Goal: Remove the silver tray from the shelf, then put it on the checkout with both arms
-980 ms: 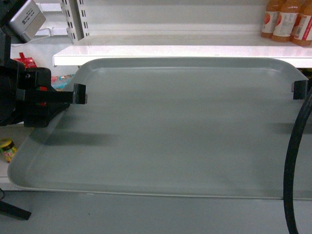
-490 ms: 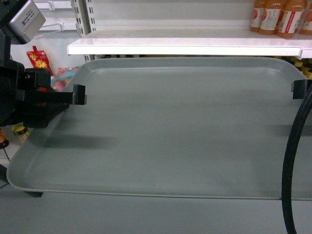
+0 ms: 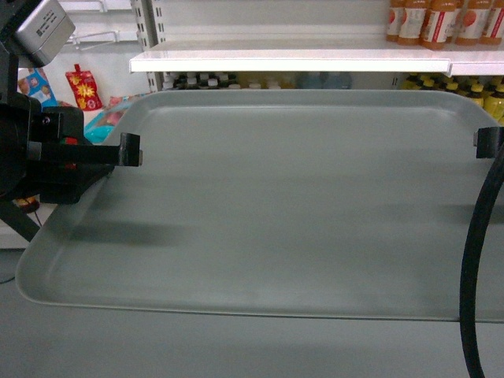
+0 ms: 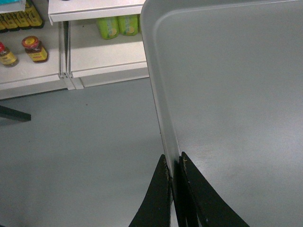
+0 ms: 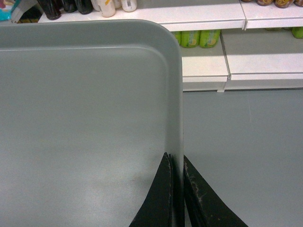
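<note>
Grey-silver metal fills almost the whole head view: the large rectangular silver tray point(image 3: 299, 205), with rounded corners and a low raised rim, hangs in the air between the two arms, clear of the white shelf board point(image 3: 315, 60) that lies beyond its far edge. Nearest to the cameras, the left tool point(image 4: 174, 165) is clamped on the left rim of the tray, one slim black finger inside the rim and one outside, as the left wrist view shows plainly. The right tool point(image 5: 175, 163) is clamped in the same manner on the right rim, and a thick black cable point(image 3: 475, 268) hangs down in front of that side. The long axis of the tray runs from left to right, from one tool to the other, so each arm carries one short end and neither is nearer than the other; the tray surface lies inward from each tool. Below the tray, both wrist views show only grey floor point(image 4: 80, 142), so it rests on nothing. Farther back stand the lower shelves with green bottles point(image 5: 199, 38), and orange bottles point(image 3: 429, 22) stand on the upper shelf board. The checkout is in no view, so I judge that the tray is taken off the shelf and the carrying to the tabletop is not yet finished; both arms must move together to keep it level.
</note>
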